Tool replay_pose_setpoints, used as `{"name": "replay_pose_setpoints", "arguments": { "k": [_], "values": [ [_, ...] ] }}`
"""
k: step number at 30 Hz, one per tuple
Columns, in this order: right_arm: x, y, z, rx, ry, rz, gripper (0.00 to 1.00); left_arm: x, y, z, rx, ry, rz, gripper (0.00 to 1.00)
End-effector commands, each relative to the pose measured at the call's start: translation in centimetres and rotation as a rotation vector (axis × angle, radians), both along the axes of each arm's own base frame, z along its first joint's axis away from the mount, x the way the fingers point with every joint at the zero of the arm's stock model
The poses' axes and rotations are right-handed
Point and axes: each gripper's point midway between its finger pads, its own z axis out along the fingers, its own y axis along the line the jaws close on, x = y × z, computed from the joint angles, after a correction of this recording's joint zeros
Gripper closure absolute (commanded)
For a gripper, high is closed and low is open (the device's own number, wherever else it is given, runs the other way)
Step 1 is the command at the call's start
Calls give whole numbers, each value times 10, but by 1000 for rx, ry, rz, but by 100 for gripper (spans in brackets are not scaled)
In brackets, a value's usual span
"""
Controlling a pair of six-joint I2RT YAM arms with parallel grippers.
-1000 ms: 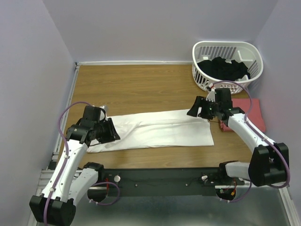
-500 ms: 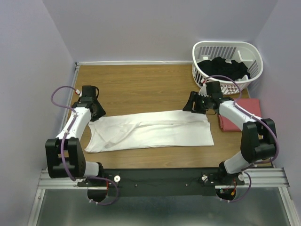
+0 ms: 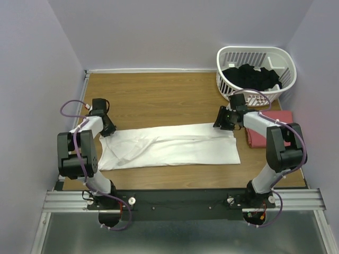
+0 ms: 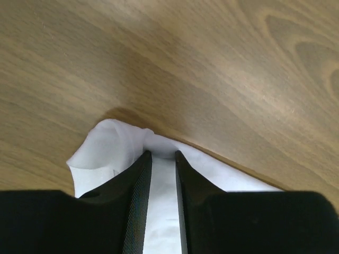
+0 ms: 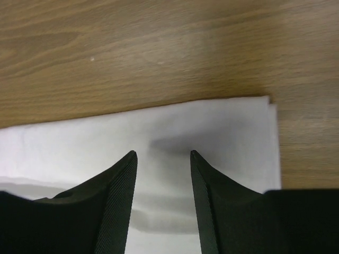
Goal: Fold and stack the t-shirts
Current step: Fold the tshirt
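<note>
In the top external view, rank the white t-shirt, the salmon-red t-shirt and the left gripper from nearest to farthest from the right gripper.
1. white t-shirt: directly under the right gripper.
2. salmon-red t-shirt: just to its right.
3. left gripper: across the table, at the shirt's left end.

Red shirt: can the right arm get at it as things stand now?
Probably yes. The red shirt lies bare, close by the right arm. Nothing lies on it, and the arm's jaws stand open over the white shirt's corner, holding nothing.
</note>
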Motion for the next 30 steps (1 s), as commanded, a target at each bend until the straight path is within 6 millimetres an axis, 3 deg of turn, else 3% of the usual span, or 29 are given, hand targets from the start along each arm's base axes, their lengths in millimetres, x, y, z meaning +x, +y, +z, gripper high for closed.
{"name": "replay_pose_setpoints", "arguments": {
  "k": [1,5,9,11,12,14,18,20,22,23,24,26,27,30],
  "values": [
    [6,-36,-20,-93,0,-148,50,2,10,-26,7,40,27,69],
    [14,-54,-34,-101,12,-210,56,13,11,-40,-3,68,27,70],
    [33,-70,-40,-98,6,-258,58,45,10,-37,-25,28,17,70],
    [43,-70,-36,-103,-13,-244,59,56,9,-36,-39,20,6,68],
    [53,-67,-24,-90,-47,-230,59,67,6,-27,-57,-8,-9,65],
    [57,-52,-7,-27,-81,-155,59,75,3,-12,-60,-48,-25,59],
    [54,-5,38,56,-180,6,58,80,3,44,-16,-181,-38,44],
    [50,13,48,59,-205,60,58,76,0,61,-5,-220,-47,38],
    [42,45,60,69,-237,148,57,64,-10,80,19,-266,-76,30],
    [38,58,64,78,-245,182,56,55,-15,79,30,-261,-92,29],
    [28,84,68,89,-254,254,55,49,-18,95,62,-300,-96,25],
    [20,111,76,106,-270,317,51,38,-23,101,81,-317,-99,22],
    [11,138,82,122,-290,380,49,29,-24,103,95,-327,-91,21],
    [0,181,84,155,-314,482,44,14,-26,96,137,-312,-101,19]
  ]
}}
